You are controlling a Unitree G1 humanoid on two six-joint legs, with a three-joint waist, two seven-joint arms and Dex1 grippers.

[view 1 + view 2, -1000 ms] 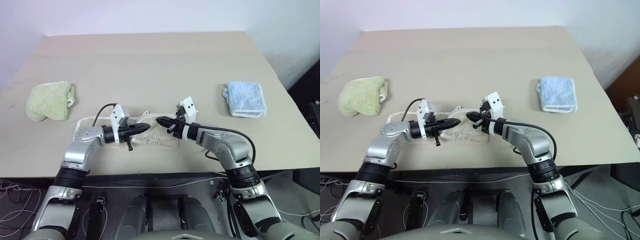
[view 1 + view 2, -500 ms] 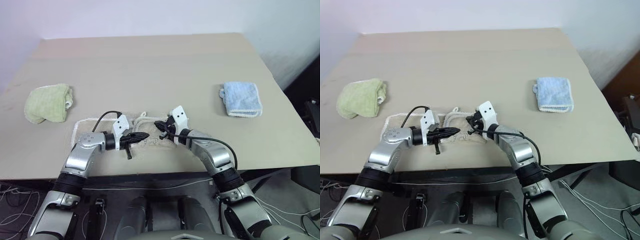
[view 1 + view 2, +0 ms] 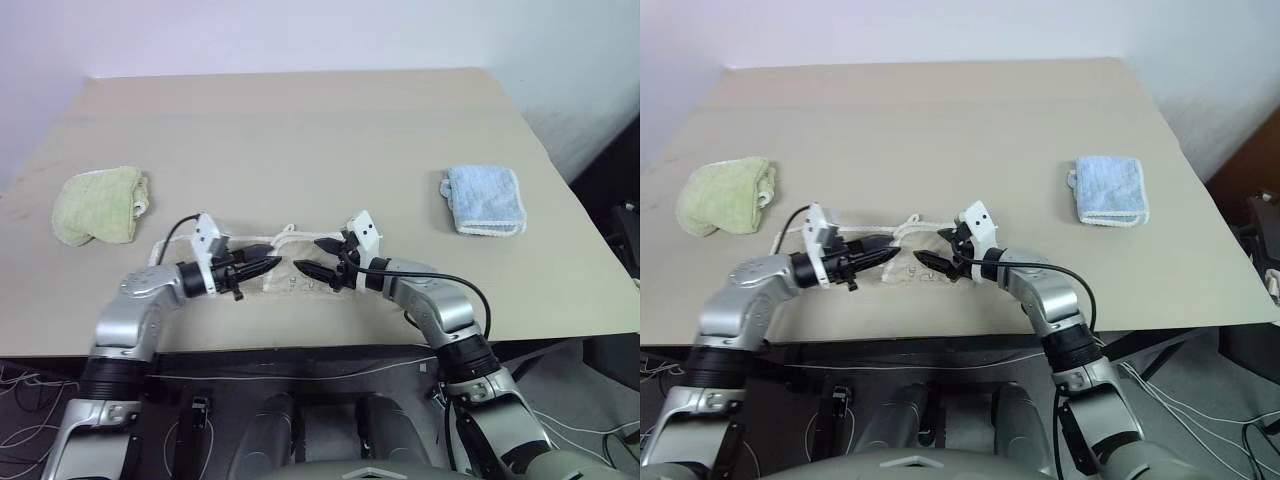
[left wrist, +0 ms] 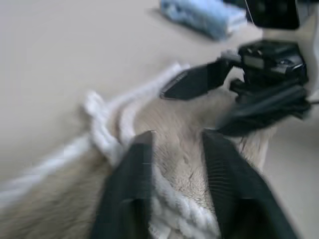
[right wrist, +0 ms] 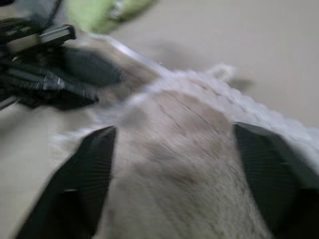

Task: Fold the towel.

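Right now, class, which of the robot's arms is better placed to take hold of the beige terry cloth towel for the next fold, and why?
Probably the left. The left tool already straddles the white corded hem of the beige terry cloth towel. The right tool gapes wide over flat cloth.

Towel (image 3: 290,280): beige-tan terry w/ white corded hem, lying flat near front edge of desk (image 3: 300,140), approx. centre. Folded into a low, elongated shape; hem cord loops up at its far edge. Faint dark marks on top surface.
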